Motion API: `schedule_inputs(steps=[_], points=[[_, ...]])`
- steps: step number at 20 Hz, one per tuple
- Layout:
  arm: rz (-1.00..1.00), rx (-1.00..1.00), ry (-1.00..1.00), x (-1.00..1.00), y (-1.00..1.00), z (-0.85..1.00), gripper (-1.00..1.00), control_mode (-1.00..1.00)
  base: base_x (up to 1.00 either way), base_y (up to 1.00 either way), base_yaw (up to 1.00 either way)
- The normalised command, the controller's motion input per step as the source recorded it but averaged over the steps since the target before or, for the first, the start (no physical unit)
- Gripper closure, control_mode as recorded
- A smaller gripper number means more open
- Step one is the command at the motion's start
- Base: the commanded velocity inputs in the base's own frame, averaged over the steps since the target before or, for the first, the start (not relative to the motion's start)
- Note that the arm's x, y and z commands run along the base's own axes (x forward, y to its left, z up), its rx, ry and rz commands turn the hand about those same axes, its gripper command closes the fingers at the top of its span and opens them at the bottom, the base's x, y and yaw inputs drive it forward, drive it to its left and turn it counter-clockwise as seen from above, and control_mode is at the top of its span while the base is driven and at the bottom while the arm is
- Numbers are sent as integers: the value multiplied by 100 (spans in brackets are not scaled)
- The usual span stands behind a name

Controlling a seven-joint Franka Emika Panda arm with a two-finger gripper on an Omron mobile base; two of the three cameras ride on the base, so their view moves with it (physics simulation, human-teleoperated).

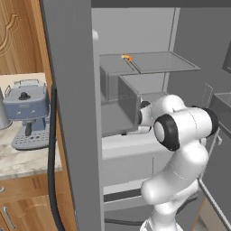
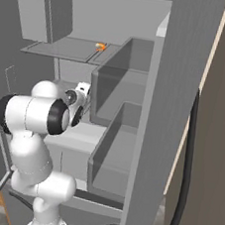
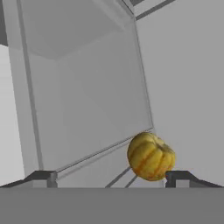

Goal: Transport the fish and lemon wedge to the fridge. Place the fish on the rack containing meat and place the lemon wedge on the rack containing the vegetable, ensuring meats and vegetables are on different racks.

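Yellow-brown vegetable point(image 3: 151, 156) beside pale fridge point(image 3: 87, 96) wall

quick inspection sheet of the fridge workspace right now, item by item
surface: pale grey fridge interior, upper shelf, lower shelf
job's things: meat, tiny orange lump on the upper shelf; vegetable, round yellow-brown ball on the lower shelf, right in front of the hand camera; fish and lemon wedge: nothing seen
clutter: nothing seen inside the fridge
pincer: pincer open, fingertips wide apart, nothing between them, vegetable close by one tip
cables: nothing seen; black door handle along the fridge's outer side
surroundings: blue-grey coffee machine on the counter, wooden cabinets
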Motion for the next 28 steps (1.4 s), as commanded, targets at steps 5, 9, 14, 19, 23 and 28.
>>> schedule_inputs(steps=[5,9,14,19,23,28], points=[[-1,0,-2,-77,0,49,-100,-100,0,0,0],[-9,0,0,-78,0,97,-100,-100,0,0,0],[-17,0,1,-49,0,96,-100,-100,0,0,0],[-12,0,31,-28,-8,47,-100,-100,0,0,0],[-14,4,13,-81,-15,45,-100,-100,0,0,0],[-20,10,-2,-87,-10,24,-100,-100,0,0,0]])
